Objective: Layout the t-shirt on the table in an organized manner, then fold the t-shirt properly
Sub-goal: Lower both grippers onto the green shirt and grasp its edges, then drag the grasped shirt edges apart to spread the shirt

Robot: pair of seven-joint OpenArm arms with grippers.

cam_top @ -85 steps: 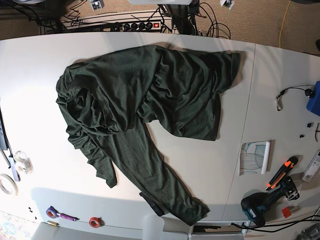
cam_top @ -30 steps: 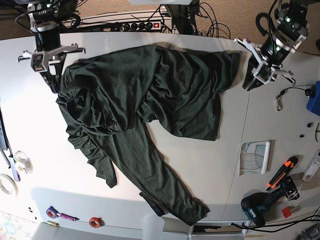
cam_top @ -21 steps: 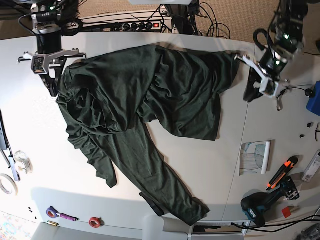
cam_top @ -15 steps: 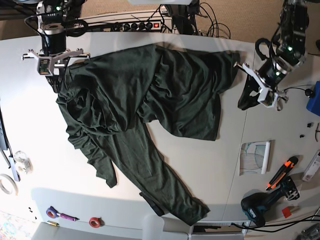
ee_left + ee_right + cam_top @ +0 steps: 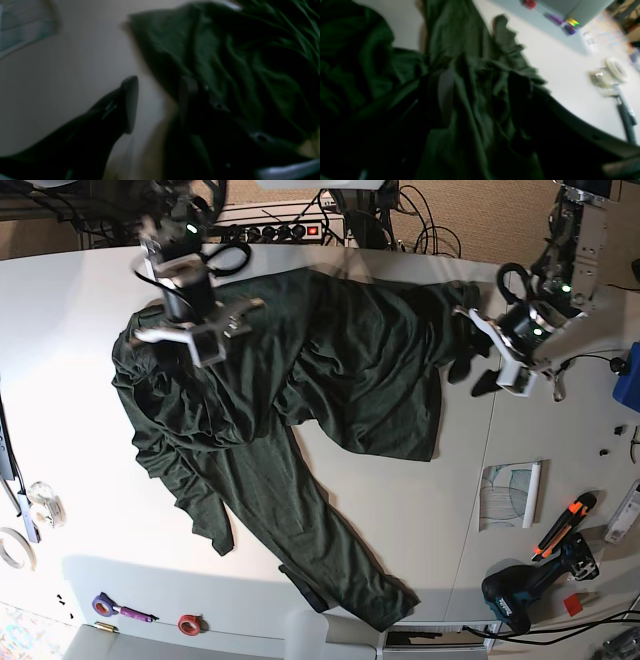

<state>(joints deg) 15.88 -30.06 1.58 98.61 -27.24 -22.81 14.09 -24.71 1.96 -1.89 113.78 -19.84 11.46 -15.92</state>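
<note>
The left jaws hang parted at the edge of the t-shirt (image 5: 360,370), one finger (image 5: 130,105) over bare surface (image 5: 75,62) and the other above the cloth with nothing gripped, while the right jaws, likewise parted, move well above the heap at the opposite end without clenching it. The dark green shirt lies crumpled and sprawled diagonally across the surface, so the laying-out step looks barely begun. The next move probably calls for each pair of jaws to close on cloth and then draw apart, spreading the heap flat before any fold
</note>
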